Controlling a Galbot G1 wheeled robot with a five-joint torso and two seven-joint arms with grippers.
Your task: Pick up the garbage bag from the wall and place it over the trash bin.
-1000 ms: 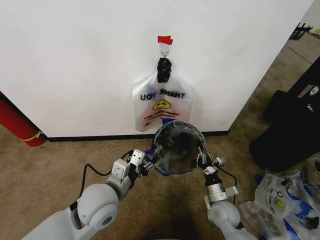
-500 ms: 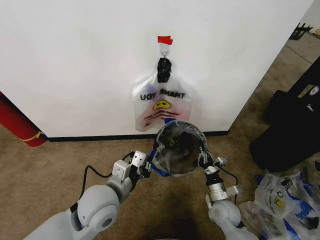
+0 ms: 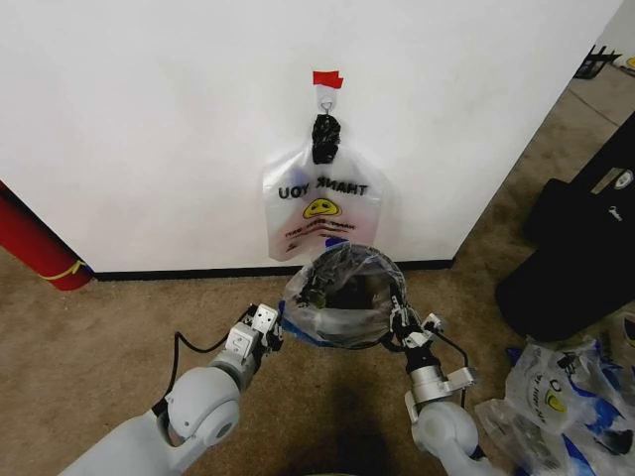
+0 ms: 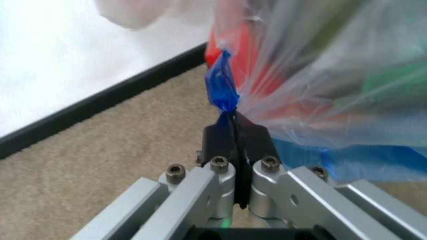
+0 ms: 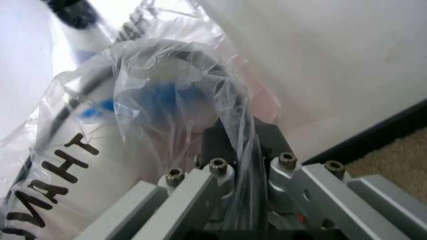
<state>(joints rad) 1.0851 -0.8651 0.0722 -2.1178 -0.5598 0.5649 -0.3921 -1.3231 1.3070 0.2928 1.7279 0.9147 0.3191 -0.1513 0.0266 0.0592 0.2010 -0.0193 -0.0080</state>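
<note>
Over the trash bin (image 3: 349, 294), the garbage bag (image 3: 337, 315), pinched between both grippers.

1 garbage bag (image 3: 342, 297) is stretched over 1 trash bin (image 3: 349, 294). 2 grippers hold it: the left gripper (image 3: 275, 323) and the right gripper (image 3: 402, 322), each pinching plastic. 1 THANK YOU bag (image 3: 319, 210) hangs on 1 hook (image 3: 325, 102) under 1 red tape strip (image 3: 327, 78). 1 heap of loose bags (image 3: 561, 397) lies near right; 1 red cylinder (image 3: 35, 243) stands far left.
</note>
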